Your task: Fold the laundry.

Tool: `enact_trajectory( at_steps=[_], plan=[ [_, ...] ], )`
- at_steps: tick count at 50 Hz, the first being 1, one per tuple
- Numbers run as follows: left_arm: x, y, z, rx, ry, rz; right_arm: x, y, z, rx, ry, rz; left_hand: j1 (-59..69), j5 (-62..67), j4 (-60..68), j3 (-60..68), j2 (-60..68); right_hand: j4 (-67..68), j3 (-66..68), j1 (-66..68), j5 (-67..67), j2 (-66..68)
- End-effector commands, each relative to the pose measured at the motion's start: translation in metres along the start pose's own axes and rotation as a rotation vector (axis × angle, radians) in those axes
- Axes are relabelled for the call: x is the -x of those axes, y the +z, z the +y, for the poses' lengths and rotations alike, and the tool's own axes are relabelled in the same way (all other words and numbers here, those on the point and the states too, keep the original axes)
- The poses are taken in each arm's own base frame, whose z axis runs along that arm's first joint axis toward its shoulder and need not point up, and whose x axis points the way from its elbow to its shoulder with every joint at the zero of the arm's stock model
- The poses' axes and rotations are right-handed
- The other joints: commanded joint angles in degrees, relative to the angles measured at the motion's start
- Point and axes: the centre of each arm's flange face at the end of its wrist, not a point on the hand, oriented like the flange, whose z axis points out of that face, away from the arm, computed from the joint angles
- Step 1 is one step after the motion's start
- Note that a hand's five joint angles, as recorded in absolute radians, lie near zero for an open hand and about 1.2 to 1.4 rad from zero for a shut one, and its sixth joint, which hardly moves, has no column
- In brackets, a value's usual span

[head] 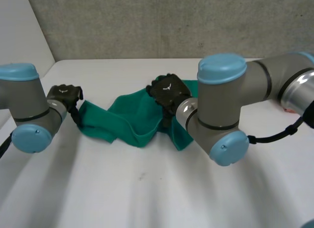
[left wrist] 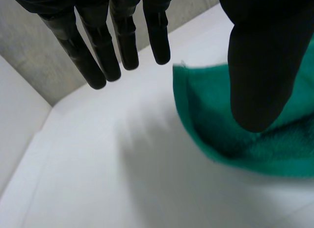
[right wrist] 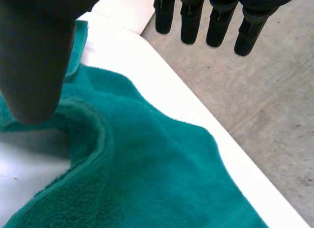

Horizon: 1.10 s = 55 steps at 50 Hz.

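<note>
Loosely bunched, a green cloth (head: 132, 120) lies on the white desk (head: 147, 189) about midway between left and right and somewhat toward the far side, with its near edge curled up into a raised fold and its left end spread flatter. The left hand (head: 64, 93) is at that left end. In the left wrist view its fingers (left wrist: 125, 37) are straight and spread over bare desk (left wrist: 122, 179) just past the cloth's rounded edge (left wrist: 201, 110), while the thumb stands well apart from them above the cloth, so the hand is wide and holds nothing. The right hand (head: 169, 90) is over the far right part of the cloth. In the right wrist view its fingers (right wrist: 218, 22) are straight and the thumb (right wrist: 34, 56) is held wide of them above the terry surface (right wrist: 147, 174), gripping nothing. Whether either hand touches the fabric I cannot tell. Both grey arms reach in from the left and right sides, the right arm (head: 230, 100) the larger in the head view. Beyond the desk's far edge is a grey wall (head: 147, 22).
</note>
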Motion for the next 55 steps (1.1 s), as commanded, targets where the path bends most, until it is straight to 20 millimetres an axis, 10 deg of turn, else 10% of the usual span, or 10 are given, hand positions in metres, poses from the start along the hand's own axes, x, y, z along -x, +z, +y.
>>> enact_trajectory(
  at_steps=[1, 15, 23, 34, 42, 55],
  plan=[
    [0.007, -0.026, -0.027, -0.081, 0.03, -0.01, -0.021, -0.032, -0.027, 0.018, 0.039, 0.058, -4.6, -4.4, -4.6, -5.3, -5.1, -6.8, -7.2, -6.9, -6.6, -7.1],
    [-0.003, -0.004, -0.034, -0.193, 0.187, 0.207, -0.044, -0.066, 0.025, 0.256, 0.529, 0.172, -7.3, -7.1, -7.3, -8.0, -7.8, -6.8, -7.2, -6.9, -6.6, -7.1],
    [-0.012, 0.035, -0.017, -0.106, 0.289, 0.267, -0.023, -0.038, 0.068, 0.307, 0.664, 0.175, -6.8, -6.6, -6.7, -7.5, -7.3, -6.8, -7.2, -6.9, -6.6, -7.1],
    [-0.031, 0.048, 0.003, 0.014, 0.408, 0.351, 0.005, -0.005, 0.072, 0.25, 0.611, 0.143, -4.8, -4.6, -4.7, -5.5, -5.3, 2.3, 1.8, 2.2, 2.5, 2.0],
    [-0.026, 0.041, -0.011, 0.027, 0.4, 0.282, 0.005, 0.016, 0.078, 0.202, 0.55, 0.147, 53.6, 53.7, 53.6, 52.9, 53.0, 62.5, 62.0, 62.4, 62.7, 62.2],
    [0.017, -0.031, -0.106, -0.19, 0.177, 0.145, -0.073, -0.032, -0.026, -0.039, 0.264, 0.267, 53.6, 53.8, 53.6, 52.9, 53.1, 63.2, 62.8, 63.1, 63.4, 62.9]
  ],
)
